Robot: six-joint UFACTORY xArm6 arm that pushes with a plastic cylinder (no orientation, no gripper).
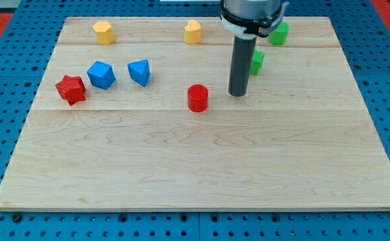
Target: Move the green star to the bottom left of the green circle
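The green star [257, 63] sits near the worktop's [201, 167] top right, partly hidden behind the rod, below-left of the green circle [279, 33]. The tip [238, 93] rests below-left of the star, right of the red cylinder [197, 98]. The arm has no jaws.

Bright, even overhead light, sharp focus throughout, with only faint, short shadows and no glare.
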